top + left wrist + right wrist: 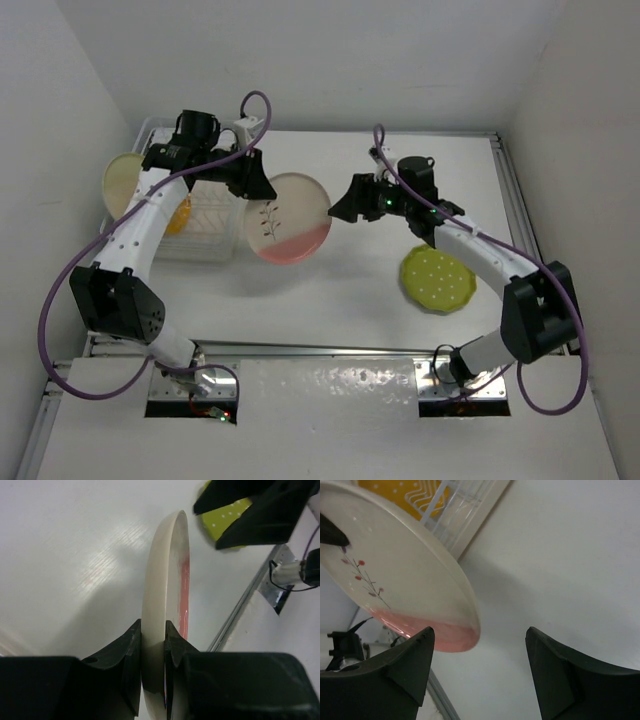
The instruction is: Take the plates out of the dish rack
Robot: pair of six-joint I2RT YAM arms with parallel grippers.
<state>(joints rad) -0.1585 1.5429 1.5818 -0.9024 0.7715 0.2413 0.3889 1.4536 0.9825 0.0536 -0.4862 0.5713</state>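
Top external: white table, white walls; left fingers clamp white-and-pink plate, right fingers spread.

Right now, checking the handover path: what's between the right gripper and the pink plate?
Nothing; the right wrist view shows only table between the right gripper and pink plate.

Overhead camera looks down from behind; both close wrist cameras share the white-and-pink plate.
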